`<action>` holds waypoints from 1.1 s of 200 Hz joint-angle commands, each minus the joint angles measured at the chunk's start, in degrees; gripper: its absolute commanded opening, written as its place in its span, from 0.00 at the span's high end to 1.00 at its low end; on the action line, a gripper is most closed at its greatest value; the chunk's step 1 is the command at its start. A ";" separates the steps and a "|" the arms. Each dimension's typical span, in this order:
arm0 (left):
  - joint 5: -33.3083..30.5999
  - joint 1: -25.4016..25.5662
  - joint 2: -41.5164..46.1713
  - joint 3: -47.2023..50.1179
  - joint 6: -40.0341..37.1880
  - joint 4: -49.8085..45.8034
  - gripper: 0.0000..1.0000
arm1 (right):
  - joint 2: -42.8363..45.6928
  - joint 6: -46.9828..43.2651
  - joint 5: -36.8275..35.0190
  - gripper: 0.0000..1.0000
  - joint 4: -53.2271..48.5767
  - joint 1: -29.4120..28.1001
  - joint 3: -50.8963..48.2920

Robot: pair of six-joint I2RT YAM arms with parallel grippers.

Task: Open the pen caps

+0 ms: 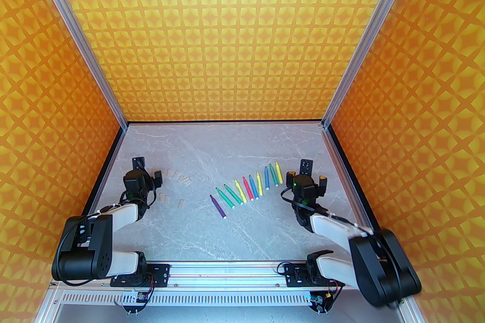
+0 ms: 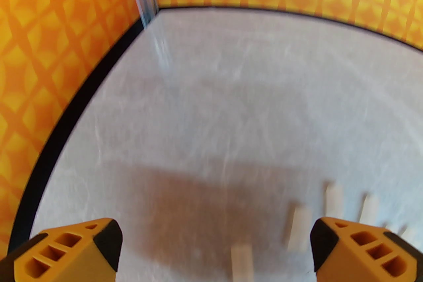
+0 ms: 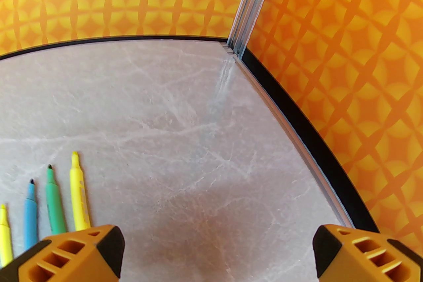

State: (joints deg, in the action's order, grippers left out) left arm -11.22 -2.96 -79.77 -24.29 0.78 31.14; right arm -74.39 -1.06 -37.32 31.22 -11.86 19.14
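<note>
No legible text, brand, number or sign anywhere, faint pale print along the yellow marker barrel (image 3: 80, 198), too blurred to read

Bright, even light everywhere. The left wrist view is smeared, so the small whitish plastic pen caps (image 2: 299, 229) look fuzzy. A soft dark shadow (image 2: 185, 208) lies on the grey marble tabletop (image 2: 231, 92). Both wrist views bend straight edges.

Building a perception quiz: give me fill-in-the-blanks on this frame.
The leftmost marker in the row is ___.
The pen caps lie loose on the ___ side of the table.
The left gripper and right gripper both have jaws ___.
Missing: purple; left; open.
</note>
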 commanded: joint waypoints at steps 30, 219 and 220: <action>3.43 -1.41 2.69 2.40 -0.72 6.98 0.01 | 0.04 -0.45 3.95 0.01 12.44 0.78 -1.03; 10.89 -1.13 -9.00 2.92 -0.51 20.76 0.01 | -12.72 0.71 20.54 0.01 18.61 4.99 2.48; 10.88 -1.15 -9.00 2.88 -0.56 20.74 0.01 | -12.71 0.66 20.58 0.01 18.57 5.00 2.44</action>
State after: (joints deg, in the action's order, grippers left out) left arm -1.45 -4.08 -88.47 -20.21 0.97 52.75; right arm -88.07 -2.44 -18.96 51.99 -7.88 20.01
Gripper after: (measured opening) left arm 0.990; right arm 0.985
